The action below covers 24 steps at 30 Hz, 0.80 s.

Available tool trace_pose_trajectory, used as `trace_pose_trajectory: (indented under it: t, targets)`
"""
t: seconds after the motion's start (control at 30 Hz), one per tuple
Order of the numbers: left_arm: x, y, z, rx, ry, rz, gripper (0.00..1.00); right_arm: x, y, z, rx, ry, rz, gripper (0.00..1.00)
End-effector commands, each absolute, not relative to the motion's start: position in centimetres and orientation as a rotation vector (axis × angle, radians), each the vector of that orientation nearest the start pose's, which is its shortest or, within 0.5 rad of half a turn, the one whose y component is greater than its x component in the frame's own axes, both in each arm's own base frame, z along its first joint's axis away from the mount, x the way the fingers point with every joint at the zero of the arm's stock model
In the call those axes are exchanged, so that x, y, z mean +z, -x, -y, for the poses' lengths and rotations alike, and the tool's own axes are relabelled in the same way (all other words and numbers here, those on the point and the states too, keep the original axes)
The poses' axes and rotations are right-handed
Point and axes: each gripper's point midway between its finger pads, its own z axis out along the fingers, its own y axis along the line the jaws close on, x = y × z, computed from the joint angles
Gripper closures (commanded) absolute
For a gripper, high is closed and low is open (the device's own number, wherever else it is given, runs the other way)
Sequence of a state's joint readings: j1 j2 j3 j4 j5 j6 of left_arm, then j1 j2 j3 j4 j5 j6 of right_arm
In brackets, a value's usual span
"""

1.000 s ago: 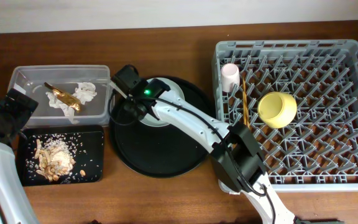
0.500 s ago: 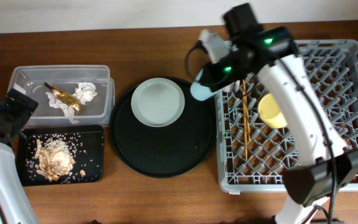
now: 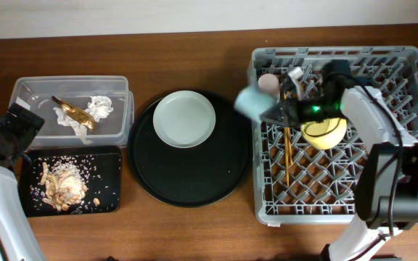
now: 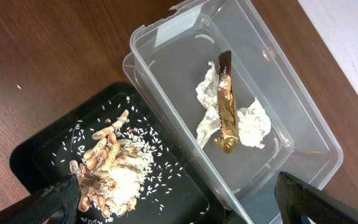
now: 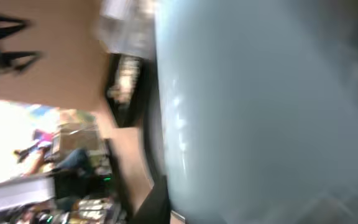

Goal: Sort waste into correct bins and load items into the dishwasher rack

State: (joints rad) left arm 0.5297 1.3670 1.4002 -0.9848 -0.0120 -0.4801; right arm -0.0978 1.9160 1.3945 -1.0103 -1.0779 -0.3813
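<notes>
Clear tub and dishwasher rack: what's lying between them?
The overhead view shows the round black tray, holding the pale plate; the blurred light-blue cup hangs beside the rack.

Moved: right gripper [image 3: 267, 110], from above the round tray [image 3: 187, 181] to the rack [image 3: 412, 210], left edge. Lifted with it: blue cup [image 3: 250, 101]. Uncovered: plate [image 3: 184, 118].

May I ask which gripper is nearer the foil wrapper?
Left. The left gripper sits beside the tub with the foil wrapper; the right gripper is far away, over the dishwasher rack.
</notes>
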Motion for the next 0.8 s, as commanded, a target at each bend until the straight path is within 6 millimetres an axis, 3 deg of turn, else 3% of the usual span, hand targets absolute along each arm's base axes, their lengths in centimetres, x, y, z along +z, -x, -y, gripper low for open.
trace_pose_trajectory:
  t: [0.0, 0.1, 0.2, 0.27, 0.37, 0.47, 0.5, 0.6, 0.67, 0.77]
  targets:
    - [24.6, -30.3, -18.2, 0.042, 1.221, -2.192, 0.01, 11.0, -36.5, -8.1, 1.278, 0.289, -2.598, 0.89]
    - [24.6, -30.3, -18.2, 0.042, 1.221, -2.192, 0.01, 10.5, -35.9, -6.7, 1.25, 0.228, -2.652, 0.87]
    - [24.6, -30.3, -18.2, 0.042, 1.221, -2.192, 0.01, 10.6, -34.7, -6.7, 1.254, 0.254, -2.688, 0.85]
    - [24.6, -30.3, -18.2, 0.042, 1.221, -2.192, 0.01, 11.9, -34.4, -6.8, 1.237, 0.272, -2.671, 0.84]
    - [24.6, -30.3, -18.2, 0.042, 1.221, -2.192, 0.01, 17.0, -34.4, -6.7, 1.118, 0.332, -2.57, 0.83]
    - [24.6, -30.3, -18.2, 0.042, 1.221, -2.192, 0.01, 21.7, -35.1, -5.3, 0.782, 0.336, -2.545, 0.8]
    - [24.6, -30.3, -18.2, 0.042, 1.221, -2.192, 0.01, 23.9, -35.8, -4.4, 0.547, 0.36, -2.514, 0.65]
    - [24.6, -30.3, -18.2, 0.042, 1.221, -2.192, 0.01, 27.8, -39.3, -2.9, 0.099, 0.462, -2.341, 0.38]
    - [24.6, -30.3, -18.2, 0.042, 1.221, -2.192, 0.01, 28.6, -41.4, -4.6, -0.08, 0.8, -2.174, 0.38]
    - [24.6, -30.3, -18.2, 0.042, 1.221, -2.192, 0.01, 26.6, -43.9, -5.4, -0.171, 1.034, -2.084, 0.37]
